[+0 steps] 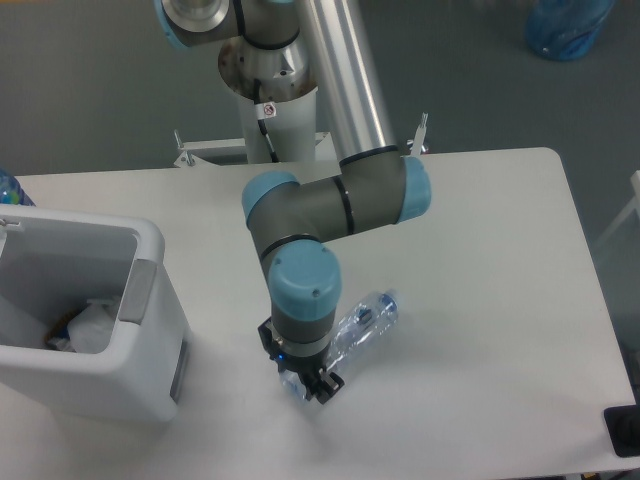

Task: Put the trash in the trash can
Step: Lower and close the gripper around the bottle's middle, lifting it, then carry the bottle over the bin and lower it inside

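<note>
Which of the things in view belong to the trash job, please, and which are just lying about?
Part of the job:
- crushed clear bottle, one end at the gripper
- white wad, already inside the bin
- white trash can

Just lying about:
- blue bag on the floor
- black object at the table's right edge
- blue item at the left edge

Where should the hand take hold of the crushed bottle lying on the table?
Probably across the crushed bottle's flattened lower body, from above: it lies diagonally, cap up-right, so fingers should straddle its narrow width. The hand already sits at that end.
</note>
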You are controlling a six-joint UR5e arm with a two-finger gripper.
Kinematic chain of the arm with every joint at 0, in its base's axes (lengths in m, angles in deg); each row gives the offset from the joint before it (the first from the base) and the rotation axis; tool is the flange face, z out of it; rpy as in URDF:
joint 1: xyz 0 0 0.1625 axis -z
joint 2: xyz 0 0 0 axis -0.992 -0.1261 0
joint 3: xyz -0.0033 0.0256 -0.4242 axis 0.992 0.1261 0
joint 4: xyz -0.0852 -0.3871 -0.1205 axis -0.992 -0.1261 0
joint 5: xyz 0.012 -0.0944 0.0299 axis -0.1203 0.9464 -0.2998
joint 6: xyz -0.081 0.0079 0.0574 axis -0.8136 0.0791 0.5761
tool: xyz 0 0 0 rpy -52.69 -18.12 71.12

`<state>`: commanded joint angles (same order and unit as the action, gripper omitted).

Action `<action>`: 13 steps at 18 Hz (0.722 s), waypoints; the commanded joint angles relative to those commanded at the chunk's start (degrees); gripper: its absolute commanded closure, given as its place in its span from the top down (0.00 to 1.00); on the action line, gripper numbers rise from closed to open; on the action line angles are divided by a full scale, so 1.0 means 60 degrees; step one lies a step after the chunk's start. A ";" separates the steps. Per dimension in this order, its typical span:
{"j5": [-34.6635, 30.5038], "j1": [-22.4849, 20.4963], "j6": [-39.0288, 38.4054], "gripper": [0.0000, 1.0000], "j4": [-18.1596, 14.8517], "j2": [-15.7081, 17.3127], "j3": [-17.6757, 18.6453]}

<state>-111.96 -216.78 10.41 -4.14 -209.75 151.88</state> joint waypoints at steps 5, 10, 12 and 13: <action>0.1379 -0.0074 -0.0880 0.36 0.0000 0.0263 -0.0543; 0.3442 -0.0205 -0.2622 0.36 0.0087 0.0644 -0.1508; 0.4569 -0.0308 -0.3296 0.36 0.0306 0.0819 -0.1832; 0.5082 -0.0395 -0.3531 0.36 0.0453 0.0922 -0.1949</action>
<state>-81.47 -219.16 -10.78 -1.42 -204.22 140.19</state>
